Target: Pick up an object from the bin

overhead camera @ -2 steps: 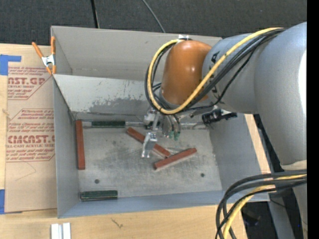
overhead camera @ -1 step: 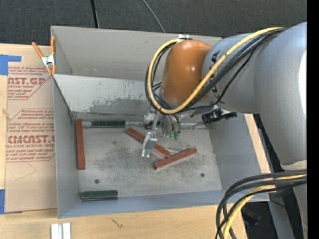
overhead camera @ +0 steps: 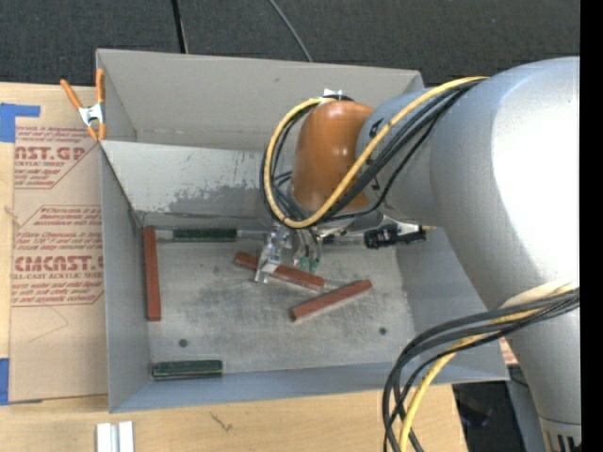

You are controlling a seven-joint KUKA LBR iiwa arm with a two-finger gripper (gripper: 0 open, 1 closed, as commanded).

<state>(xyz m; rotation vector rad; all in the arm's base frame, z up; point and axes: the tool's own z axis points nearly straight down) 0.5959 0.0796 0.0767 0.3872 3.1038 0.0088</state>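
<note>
Well, my gripper (overhead camera: 276, 260) is down near the floor of the grey bin (overhead camera: 188, 83), a little toward 12 o'clock from the bin's middle. It sits right over a red-brown stick (overhead camera: 306, 278). How far open it is I cannot tell from this angle, and I cannot tell whether it has hold of the stick or only stands against it.

That stick lies flat on the floor. Its long axis runs from roughly 9 o'clock to between 3 and 4 o'clock, and my gripper is over the 9 o'clock half. The 4 o'clock end pokes out clear of me.

Just beside it, toward 5 o'clock, lies a second red-brown stick (overhead camera: 330, 299), angled from 8 o'clock up to 2 o'clock. The two are close, but I cannot say whether they touch. A third red-brown stick (overhead camera: 151, 273) lies well apart along the 9 o'clock wall, pointing 12 to 6. One dark green bar (overhead camera: 203, 234) lies against the foot of the 12 o'clock wall, and another dark green bar (overhead camera: 187, 369) lies at the 7 o'clock corner; both run 9 to 3.

My arm (overhead camera: 509, 177) comes in from 3 o'clock, bulky and pale above the bin's rim. The wrist with its orange cover (overhead camera: 325, 153) is turned steeply downward, and yellow and black cables (overhead camera: 268, 172) loop round it on the 9 o'clock side.
</note>
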